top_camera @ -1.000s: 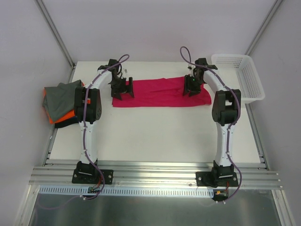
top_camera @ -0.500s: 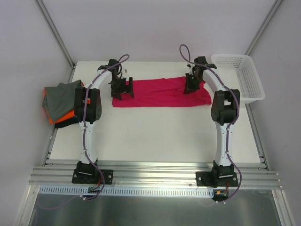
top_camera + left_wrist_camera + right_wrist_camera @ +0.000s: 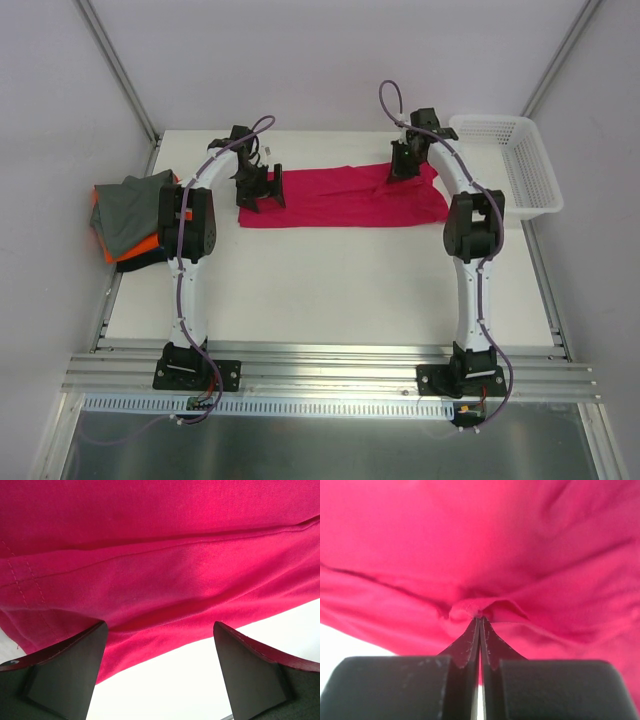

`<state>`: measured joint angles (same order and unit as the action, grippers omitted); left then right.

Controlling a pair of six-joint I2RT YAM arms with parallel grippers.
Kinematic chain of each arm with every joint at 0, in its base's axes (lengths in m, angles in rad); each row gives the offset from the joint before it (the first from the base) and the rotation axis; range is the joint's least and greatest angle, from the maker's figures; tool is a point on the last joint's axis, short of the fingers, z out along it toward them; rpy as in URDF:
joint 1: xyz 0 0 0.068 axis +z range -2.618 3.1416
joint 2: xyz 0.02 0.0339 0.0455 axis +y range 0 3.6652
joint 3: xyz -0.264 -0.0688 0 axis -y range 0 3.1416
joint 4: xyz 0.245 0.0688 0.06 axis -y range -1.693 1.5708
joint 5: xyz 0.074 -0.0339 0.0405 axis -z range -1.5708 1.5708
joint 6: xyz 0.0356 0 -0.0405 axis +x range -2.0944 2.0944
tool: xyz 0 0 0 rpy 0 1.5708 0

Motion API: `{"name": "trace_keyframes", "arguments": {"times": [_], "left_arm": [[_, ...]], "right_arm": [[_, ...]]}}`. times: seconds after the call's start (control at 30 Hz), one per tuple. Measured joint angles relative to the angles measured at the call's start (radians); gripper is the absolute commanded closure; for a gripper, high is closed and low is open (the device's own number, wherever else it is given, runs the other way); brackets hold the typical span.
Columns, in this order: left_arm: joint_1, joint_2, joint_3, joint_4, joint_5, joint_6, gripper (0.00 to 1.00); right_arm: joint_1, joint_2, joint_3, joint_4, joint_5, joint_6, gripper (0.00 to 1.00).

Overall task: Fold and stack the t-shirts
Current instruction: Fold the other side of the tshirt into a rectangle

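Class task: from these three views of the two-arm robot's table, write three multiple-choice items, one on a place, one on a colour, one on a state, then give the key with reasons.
1. Where is the white basket? A) far right of the table B) left edge C) between the arm bases
2. What colour is the spread-out t-shirt? A) grey B) magenta-pink C) navy
3. What state is the right gripper in? A) wide open B) shut on the t-shirt C) shut on the basket
Key: 1 A, it stands by the far right corner; 2 B, bright pink in every view; 3 B, its wrist view shows closed fingers pinching a pink fold.
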<state>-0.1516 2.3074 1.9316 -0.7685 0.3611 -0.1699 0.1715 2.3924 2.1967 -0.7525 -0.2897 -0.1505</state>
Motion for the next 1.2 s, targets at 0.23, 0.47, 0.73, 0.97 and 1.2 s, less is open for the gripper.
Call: {"name": "trace_keyframes", "arguments": {"times": [0.23,0.47,0.73,0.97,1.2], "left_arm": [[0.000,0.000,0.000,0.000,0.000,0.000,0.11],[-0.006,0.000,0.000,0.000,-0.003,0.001,0.11],[-0.007,0.000,0.000,0.000,-0.004,0.001,0.11],[-0.007,0.000,0.000,0.000,-0.004,0.002,0.11],[-0.013,0.000,0.000,0.000,-0.006,0.003,0.11]], "right_arm": [[0.022,0.080,0.054,0.025,0.014,0.000,0.99],[0.055,0.126,0.106,0.040,0.016,0.000,1.00],[0.093,0.129,0.146,0.077,0.016,0.000,0.99],[0.102,0.140,0.169,0.094,0.022,0.003,0.39],[0.101,0.140,0.169,0.093,0.029,-0.011,0.33]]}}
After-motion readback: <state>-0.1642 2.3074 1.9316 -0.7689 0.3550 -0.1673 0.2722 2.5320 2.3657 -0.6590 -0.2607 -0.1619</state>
